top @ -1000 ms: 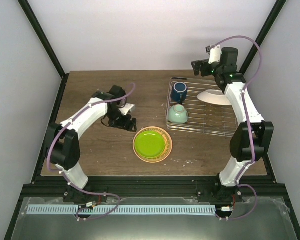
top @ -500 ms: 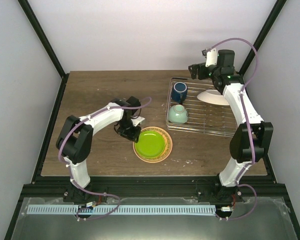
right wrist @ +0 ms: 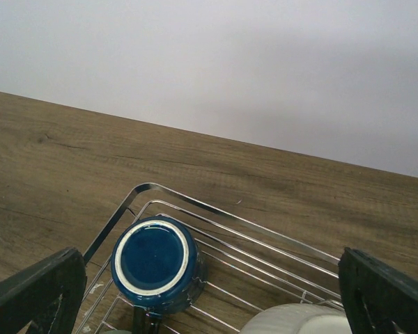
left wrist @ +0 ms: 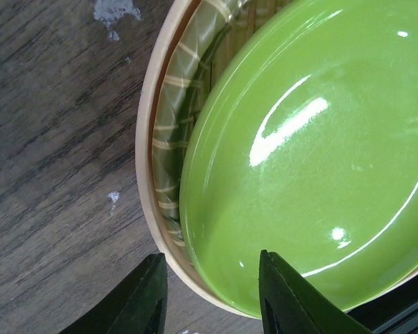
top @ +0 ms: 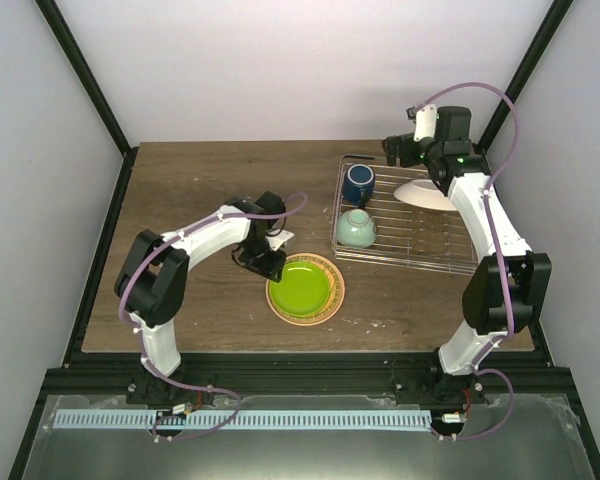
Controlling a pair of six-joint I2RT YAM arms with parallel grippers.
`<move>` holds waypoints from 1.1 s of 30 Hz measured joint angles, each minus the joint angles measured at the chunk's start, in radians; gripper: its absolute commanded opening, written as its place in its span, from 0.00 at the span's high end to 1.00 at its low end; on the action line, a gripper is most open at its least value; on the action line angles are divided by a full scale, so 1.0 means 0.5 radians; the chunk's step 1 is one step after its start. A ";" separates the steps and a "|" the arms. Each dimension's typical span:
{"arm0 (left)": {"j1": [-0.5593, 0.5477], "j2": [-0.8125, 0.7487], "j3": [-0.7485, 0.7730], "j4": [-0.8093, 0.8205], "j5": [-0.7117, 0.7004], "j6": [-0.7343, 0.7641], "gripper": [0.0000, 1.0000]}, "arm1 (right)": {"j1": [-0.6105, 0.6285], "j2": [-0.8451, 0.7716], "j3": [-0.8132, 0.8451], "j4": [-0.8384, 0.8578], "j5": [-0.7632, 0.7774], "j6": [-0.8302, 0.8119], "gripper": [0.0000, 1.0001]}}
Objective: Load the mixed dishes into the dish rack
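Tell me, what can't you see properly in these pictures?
- Left pincer: fingers straddle the plate rims in the left wrist view, but whether they squeeze is unclear.
- Woven plate: the green plate covers most of it in both views; anything beneath is hidden.
- White dish on the dish rack: the right arm covers part from above; the right wrist view's bottom edge cuts it off.

Green plate is cut off at my left wrist view's right edge. White plate is cropped at my right wrist view's bottom.
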 measured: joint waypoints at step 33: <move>-0.054 0.073 -0.053 0.130 0.037 -0.046 0.98 | 0.000 0.000 0.000 -0.069 0.049 -0.002 0.00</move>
